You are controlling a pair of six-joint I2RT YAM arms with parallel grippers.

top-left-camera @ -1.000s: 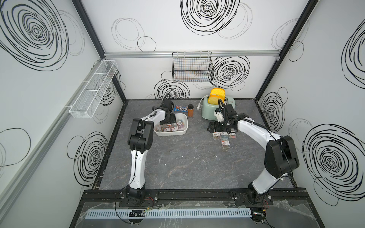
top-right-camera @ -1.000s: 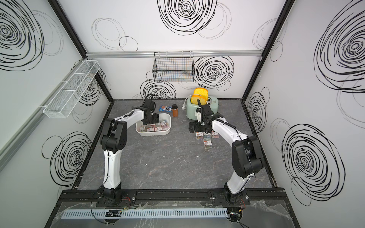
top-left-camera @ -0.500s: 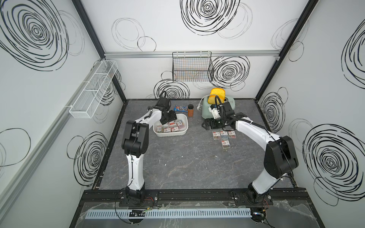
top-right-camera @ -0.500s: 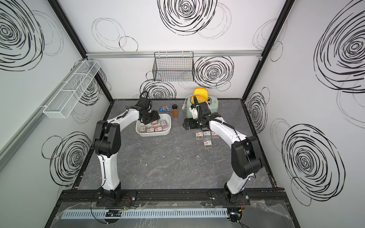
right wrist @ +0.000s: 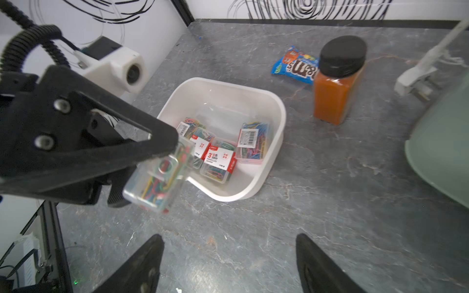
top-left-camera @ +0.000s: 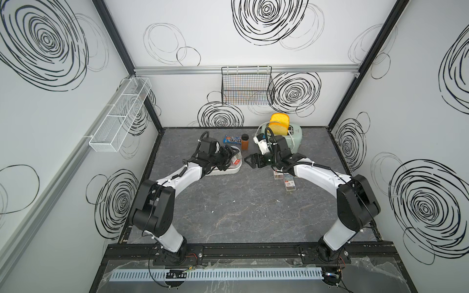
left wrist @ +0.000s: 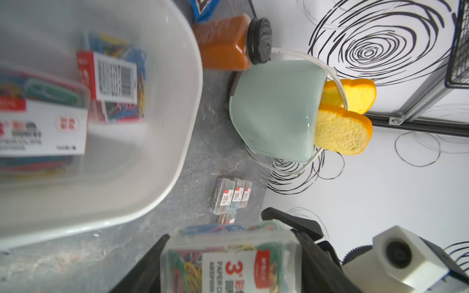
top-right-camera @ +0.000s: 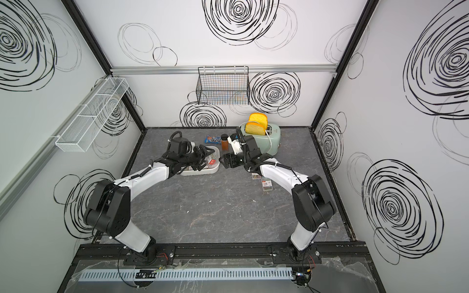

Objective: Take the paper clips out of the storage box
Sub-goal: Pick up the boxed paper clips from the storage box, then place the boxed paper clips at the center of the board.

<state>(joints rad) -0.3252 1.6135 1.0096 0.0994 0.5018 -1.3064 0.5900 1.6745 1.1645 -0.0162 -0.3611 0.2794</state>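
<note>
Surface: dark grey marbled table [top-left-camera: 241,208].
Back, left of centre: white storage box [right wrist: 278,106].
Behind the box: blue candy packet [top-left-camera: 232,139] lying flat, orange jar [top-left-camera: 245,145] upright beside it.
Back right: pale green toaster [top-left-camera: 295,138].
Before the toaster: cases of paper clips [left wrist: 232,194], flat, clustered.

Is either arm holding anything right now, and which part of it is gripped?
The left gripper holds one clear case of paper clips, its fingers pressing two opposite side edges. The right gripper is open and empty.

"paper" on case [left wrist: 229,263], "m's" on packet [right wrist: 294,64]
</note>
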